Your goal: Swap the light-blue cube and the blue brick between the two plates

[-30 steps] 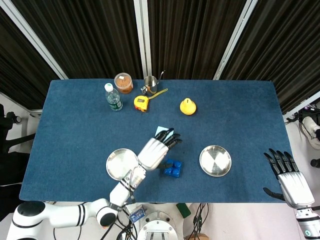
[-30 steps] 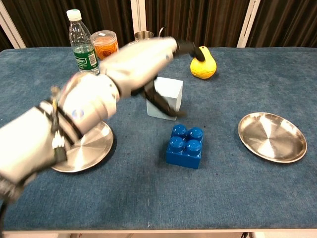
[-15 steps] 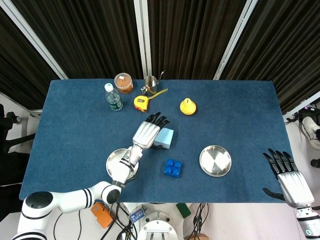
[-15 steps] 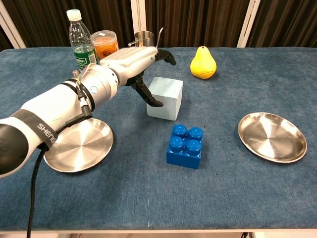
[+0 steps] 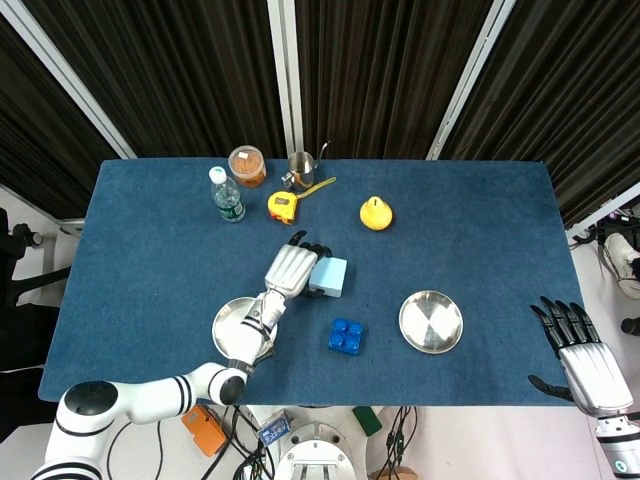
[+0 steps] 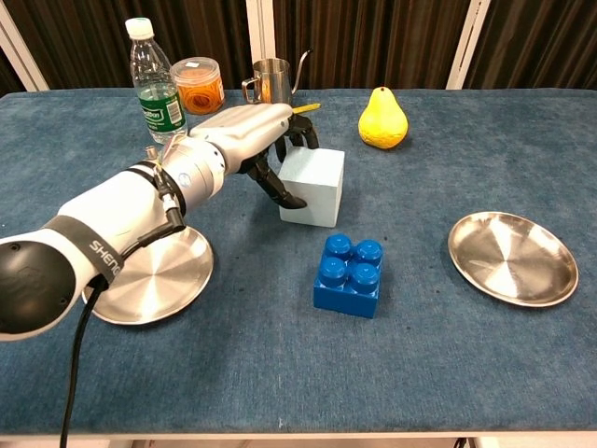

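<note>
Nearest lie two steel plates (image 6: 149,280) (image 6: 511,257) and one blue brick (image 6: 348,274) between them. At the brick's 11 o'clock, the left hand (image 6: 266,140) grasps one light-blue cube (image 6: 312,185). The right hand (image 5: 585,360) hangs off-table, fingers spread, holding nothing.

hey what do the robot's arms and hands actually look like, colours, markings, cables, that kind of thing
The left arm is glossy white with black joint bands; one band carries white lettering that starts "SHEN". A black cable hangs under it. The left hand has a silver-white back and black fingers. The right hand looks the same, silver-white with black fingers; its arm is mostly out of frame.
</note>
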Robot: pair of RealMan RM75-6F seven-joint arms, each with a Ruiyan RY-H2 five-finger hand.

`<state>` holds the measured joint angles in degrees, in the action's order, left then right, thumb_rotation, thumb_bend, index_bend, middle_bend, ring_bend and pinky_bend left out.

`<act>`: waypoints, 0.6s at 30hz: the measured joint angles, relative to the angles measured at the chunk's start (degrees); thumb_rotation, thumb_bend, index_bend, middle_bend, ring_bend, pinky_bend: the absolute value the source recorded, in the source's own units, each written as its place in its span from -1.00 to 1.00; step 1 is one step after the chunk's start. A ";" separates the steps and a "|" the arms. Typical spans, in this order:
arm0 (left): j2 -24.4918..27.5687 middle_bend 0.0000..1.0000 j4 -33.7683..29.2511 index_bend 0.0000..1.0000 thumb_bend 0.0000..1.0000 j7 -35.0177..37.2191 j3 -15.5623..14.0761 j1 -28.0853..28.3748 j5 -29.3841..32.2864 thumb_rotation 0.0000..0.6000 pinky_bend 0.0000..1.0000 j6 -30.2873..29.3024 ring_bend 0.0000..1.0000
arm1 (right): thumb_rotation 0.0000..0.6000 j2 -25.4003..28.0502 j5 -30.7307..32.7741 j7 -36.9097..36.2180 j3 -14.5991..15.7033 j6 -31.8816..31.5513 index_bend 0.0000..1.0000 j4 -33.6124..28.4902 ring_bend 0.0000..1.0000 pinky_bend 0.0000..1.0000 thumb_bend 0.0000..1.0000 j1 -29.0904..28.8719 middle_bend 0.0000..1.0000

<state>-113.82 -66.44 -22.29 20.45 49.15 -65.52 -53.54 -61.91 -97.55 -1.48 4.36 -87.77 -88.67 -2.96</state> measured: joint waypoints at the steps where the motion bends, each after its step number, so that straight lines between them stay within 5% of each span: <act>1: 0.43 0.25 -0.94 0.24 -0.56 0.12 -0.18 -0.18 -0.33 1.00 -0.77 -0.41 -0.20 | 1.00 -0.01 0.03 0.00 0.00 0.14 -1.00 0.02 -1.00 -1.00 -0.61 -0.02 -1.00; 11: 14.16 0.25 -24.56 0.24 -0.55 -2.89 -6.13 -6.68 -6.47 1.00 -0.77 -8.77 -0.21 | 1.00 -0.02 -0.07 0.77 -0.03 0.13 -1.00 -0.16 -1.00 -1.00 -0.61 0.29 -1.00; 15: 23.94 0.23 -34.50 0.24 -0.55 -4.75 -12.62 -11.98 -9.82 1.00 -0.77 -12.73 -0.20 | 1.00 -0.30 -0.68 1.95 0.15 -0.13 -1.00 -0.40 -1.00 -1.00 -0.61 0.54 -1.00; 18: 28.22 0.23 -36.14 0.24 -0.54 -4.02 -17.34 -16.04 -12.49 1.00 -0.77 -15.34 -0.20 | 1.00 -0.55 -1.33 2.73 0.41 -0.18 -1.00 -0.63 -1.00 -1.00 -0.61 0.67 -1.00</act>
<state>-85.60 -102.58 -26.30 3.12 33.11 -78.01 -68.89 -62.46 -98.88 1.25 4.77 -87.95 -89.30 -2.29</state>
